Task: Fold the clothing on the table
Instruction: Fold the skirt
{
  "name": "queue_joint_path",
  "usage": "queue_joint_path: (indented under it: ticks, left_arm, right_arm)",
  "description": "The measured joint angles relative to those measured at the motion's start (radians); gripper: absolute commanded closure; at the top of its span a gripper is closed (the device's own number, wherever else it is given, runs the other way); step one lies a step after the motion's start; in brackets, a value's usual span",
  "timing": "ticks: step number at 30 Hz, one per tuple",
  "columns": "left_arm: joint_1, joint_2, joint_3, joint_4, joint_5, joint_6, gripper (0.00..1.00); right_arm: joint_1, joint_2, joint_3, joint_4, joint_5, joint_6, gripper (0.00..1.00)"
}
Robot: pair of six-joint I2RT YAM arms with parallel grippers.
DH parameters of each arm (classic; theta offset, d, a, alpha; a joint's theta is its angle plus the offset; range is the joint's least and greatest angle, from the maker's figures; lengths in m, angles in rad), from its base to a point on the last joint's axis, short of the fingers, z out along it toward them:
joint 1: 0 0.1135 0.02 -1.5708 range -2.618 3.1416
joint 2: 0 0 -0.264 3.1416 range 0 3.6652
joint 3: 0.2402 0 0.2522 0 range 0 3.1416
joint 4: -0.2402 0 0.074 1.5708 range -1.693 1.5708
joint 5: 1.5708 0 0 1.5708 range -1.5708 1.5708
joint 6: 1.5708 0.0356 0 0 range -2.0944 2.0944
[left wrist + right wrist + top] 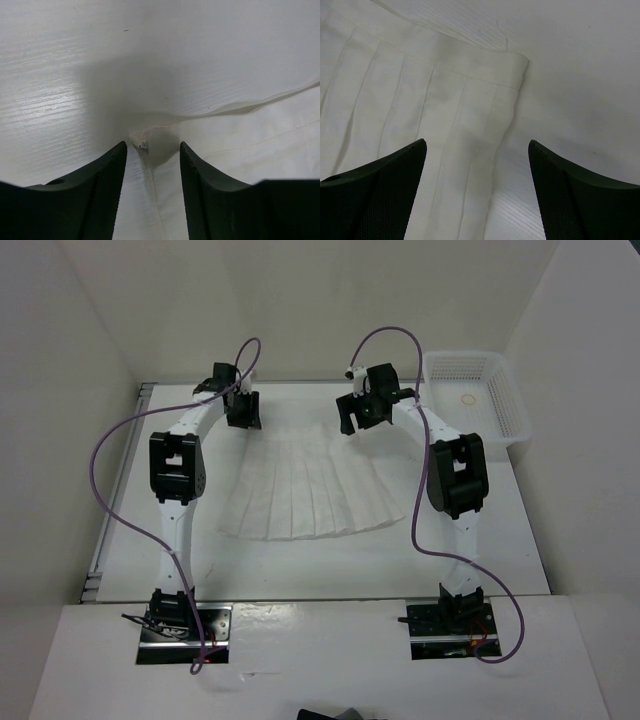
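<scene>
The white pleated skirt point(310, 490) lies flat on the counter point(300, 570), fanned out with its wide hem toward the arm bases and its narrow waistband point(470, 60) at the far side, between the two hands.

The left hand point(152, 147) is down at one end of that band. Its fingers point(107, 175) stand partly spread, one on either side of the skirt's corner, with a clear gap between them; they are not pinching the cloth. In that gap the fabric is slightly bunched, and a small metal pull point(143, 146) shows just ahead of the fingertips. Beyond them the skirt's edge runs off to the hand's right over bare counter.

The right hand point(477, 145) hovers over the other end of the band, fingers spread wide and holding nothing. The pleats sit under its left finger, the skirt's corner lies ahead of the gap, and bare counter lies under its right finger.

A white perforated basket point(505, 405) stands well off to that hand's right.
</scene>
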Motion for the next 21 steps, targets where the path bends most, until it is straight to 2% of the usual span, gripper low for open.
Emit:
queue_joint_path:
  ticks: [15, 21]
  left_arm:
    - [0.000, 0.007, 0.001, -0.015, -0.001, 0.000, 0.57]
    - [0.000, 0.008, 0.001, -0.015, -0.002, 0.000, 0.71]
  right_arm:
    - [0.000, -0.004, -0.006, 0.000, 0.000, -0.005, 0.14]
    - [0.000, -0.008, -0.006, 0.000, 0.001, -0.005, 0.14]
